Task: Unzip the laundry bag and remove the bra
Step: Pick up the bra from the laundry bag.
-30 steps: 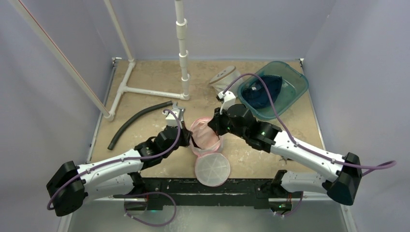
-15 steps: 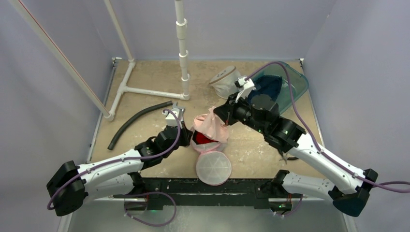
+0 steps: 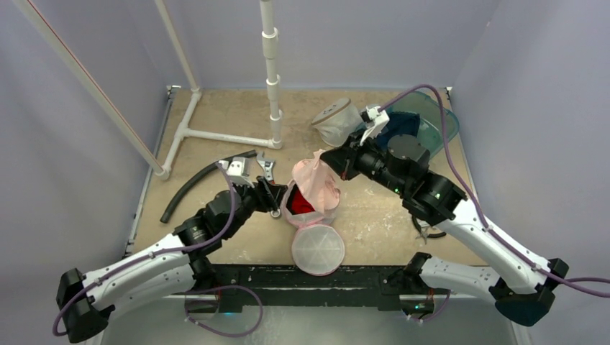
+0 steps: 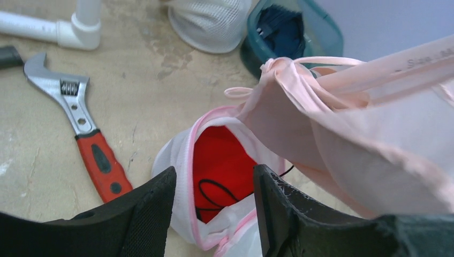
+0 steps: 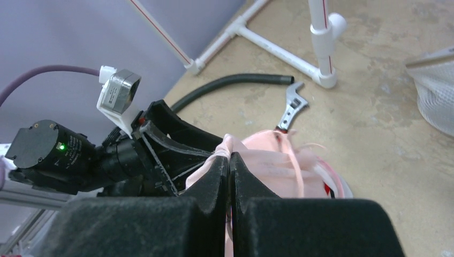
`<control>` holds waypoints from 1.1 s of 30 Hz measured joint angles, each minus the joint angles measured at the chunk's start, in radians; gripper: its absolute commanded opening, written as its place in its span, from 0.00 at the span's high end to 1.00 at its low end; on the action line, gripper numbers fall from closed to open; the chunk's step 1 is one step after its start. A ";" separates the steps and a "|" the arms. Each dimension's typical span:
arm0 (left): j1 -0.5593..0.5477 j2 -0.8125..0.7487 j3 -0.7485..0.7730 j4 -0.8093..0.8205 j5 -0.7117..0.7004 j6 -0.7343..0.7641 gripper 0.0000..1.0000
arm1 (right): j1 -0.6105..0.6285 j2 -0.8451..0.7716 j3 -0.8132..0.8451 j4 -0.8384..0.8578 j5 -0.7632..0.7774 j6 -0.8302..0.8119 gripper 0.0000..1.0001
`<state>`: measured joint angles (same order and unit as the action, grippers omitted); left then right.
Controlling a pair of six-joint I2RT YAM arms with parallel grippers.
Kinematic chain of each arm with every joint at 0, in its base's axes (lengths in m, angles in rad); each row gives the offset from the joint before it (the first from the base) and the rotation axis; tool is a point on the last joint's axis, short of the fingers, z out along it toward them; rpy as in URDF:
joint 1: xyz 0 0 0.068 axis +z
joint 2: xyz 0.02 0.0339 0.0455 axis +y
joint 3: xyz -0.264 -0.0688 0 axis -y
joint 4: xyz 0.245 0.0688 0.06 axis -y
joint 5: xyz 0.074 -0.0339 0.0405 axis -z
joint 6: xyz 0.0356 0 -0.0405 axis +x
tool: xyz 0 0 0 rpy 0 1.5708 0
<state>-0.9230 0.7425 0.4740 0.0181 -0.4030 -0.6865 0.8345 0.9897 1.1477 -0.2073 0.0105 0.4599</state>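
Two end effectors are at the bag, and only one is carrying anything. Your right end effector [image 5: 229,160] is pinched tight on a fold of the pink bra [image 3: 314,181] and holds it up above the desk [image 3: 216,108]. The garment drapes down towards the mouth of the laundry bag [image 4: 172,156]. Your left end effector [image 4: 214,172] has its fingers spread wide just in front of that mouth and clamps nothing.

The bag lies unzipped on the desk, its pink-trimmed rim gaping, with a red item [image 4: 219,152] and a thin dark cord visible inside. I judge the zip step done and the removal well along. The bra is mostly out, but its lower edge hangs right at the rim, and I cannot tell whether it is fully clear.

For the next move, you likely need to lift and carry the bra away from the opening. Watch that a trailing strap does not snag the rim or drag the bag along. If it does, your left end effector is placed to pin the mesh down.

A pale band on the bra carries faint print that seems to begin "Size"; the rest is too blurred to read. The red-handled wrench [image 4: 80,118] shows no legible marking.
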 measured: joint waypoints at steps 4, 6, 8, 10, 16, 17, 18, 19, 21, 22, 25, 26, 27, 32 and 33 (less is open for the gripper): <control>0.000 -0.089 0.026 -0.003 0.003 0.058 0.41 | -0.005 -0.002 0.055 -0.001 -0.016 0.000 1.00; 0.000 -0.147 0.026 0.008 0.012 0.103 0.39 | -0.006 -0.004 0.077 -0.002 -0.028 0.000 1.00; 0.000 -0.200 0.021 0.045 0.043 0.144 0.30 | -0.006 -0.007 0.090 -0.002 -0.032 0.000 1.00; 0.000 -0.248 0.010 0.108 0.098 0.188 0.25 | -0.006 -0.010 0.101 -0.006 -0.032 0.003 1.00; 0.000 -0.197 0.050 0.224 0.219 0.191 0.21 | -0.006 -0.019 0.111 -0.008 -0.025 0.012 1.00; 0.000 -0.167 0.065 0.227 0.240 0.181 0.21 | -0.006 -0.021 0.111 -0.009 -0.023 0.013 1.00; 0.000 -0.129 0.084 0.233 0.266 0.166 0.21 | -0.006 -0.022 0.111 -0.008 -0.019 0.017 1.00; 0.000 -0.100 0.096 0.249 0.290 0.146 0.20 | -0.006 -0.023 0.111 -0.008 -0.015 0.019 1.00; 0.000 -0.051 0.098 0.285 0.333 0.101 0.20 | -0.006 -0.029 0.108 -0.005 0.000 0.027 1.00; 0.000 -0.034 0.095 0.303 0.351 0.074 0.20 | -0.006 -0.031 0.107 -0.003 0.003 0.030 1.00; 0.000 -0.012 0.070 0.368 0.378 0.002 0.20 | -0.006 -0.042 0.101 0.004 0.021 0.042 1.00; 0.000 -0.011 0.061 0.383 0.381 -0.016 0.20 | -0.006 -0.047 0.099 0.007 0.026 0.045 1.00; 0.000 -0.011 0.050 0.403 0.381 -0.039 0.20 | -0.006 -0.050 0.096 0.011 0.030 0.049 1.00; 0.000 -0.006 -0.006 0.498 0.370 -0.152 0.19 | -0.006 -0.056 0.085 0.030 0.053 0.064 1.00; 0.000 0.002 -0.010 0.512 0.369 -0.172 0.19 | -0.006 -0.056 0.080 0.036 0.055 0.066 1.00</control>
<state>-0.9230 0.7441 0.4644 0.5304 -0.0341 -0.8585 0.8288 0.9337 1.2282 -0.1715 0.0658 0.5255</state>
